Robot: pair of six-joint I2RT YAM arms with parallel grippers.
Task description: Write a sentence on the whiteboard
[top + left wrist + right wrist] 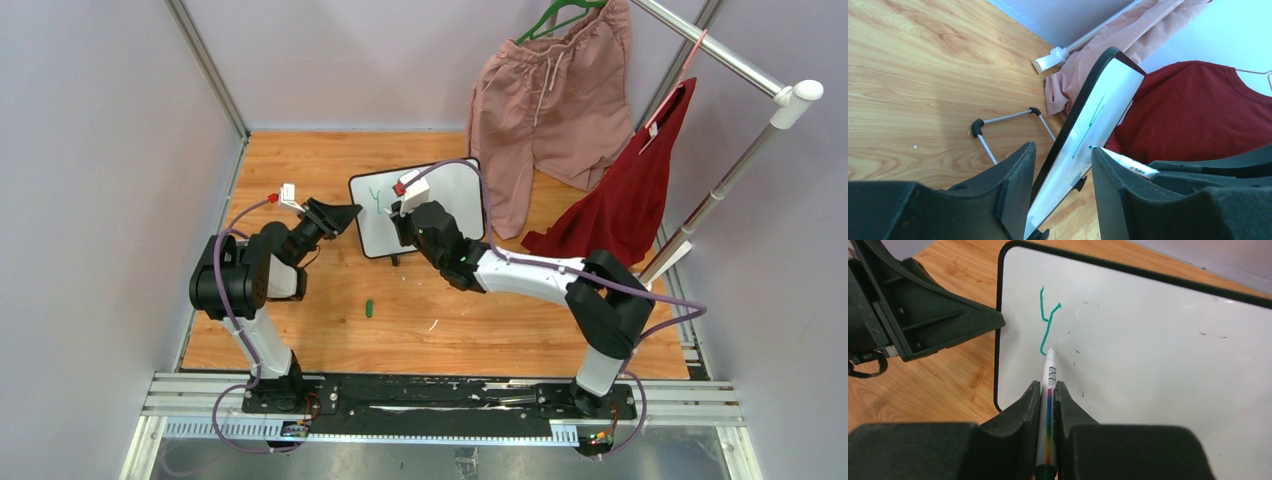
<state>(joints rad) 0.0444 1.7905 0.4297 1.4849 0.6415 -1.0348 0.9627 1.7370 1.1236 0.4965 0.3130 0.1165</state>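
My right hand (pixel 1048 386) was closed on a marker (pixel 1049 390), both fingers pressed against its barrel, which showed a rainbow stripe. The tip touched the whiteboard (pixel 1148 365) at the foot of a green stroke. Of the sentence (pixel 1048 320) I could see only a single letter, a green "Y", near the board's upper left corner. The rest of the white face held only a few small dark specks.

The whiteboard (pixel 455 195) stood tilted back on its stand in the middle of the wooden worktop (pixel 450 310), towards the far side, with my right hand (pixel 408 215) in front of its face and the green letter (pixel 376 198) just to the left of it.

My left hand (pixel 340 215) was at the board's left edge. From my left wrist, the hand (pixel 1063 150) was open, one finger behind the whiteboard (pixel 1103 100) and the other in front, with a gap between the front finger and the white face. Whether the rear finger touched the frame I could not tell. Past the front finger lay the marker (pixel 1125 162), its tip on the green line (pixel 1093 117). Behind the board a thin wire leg (pixel 1008 117) with black corners rested on the wood.

A small green object (pixel 369 307) lay on the worktop nearer my bases, well apart from the board. Pink shorts (pixel 545 100) and a red shirt (pixel 630 200) hung from a rail (pixel 720 50) at the far right.
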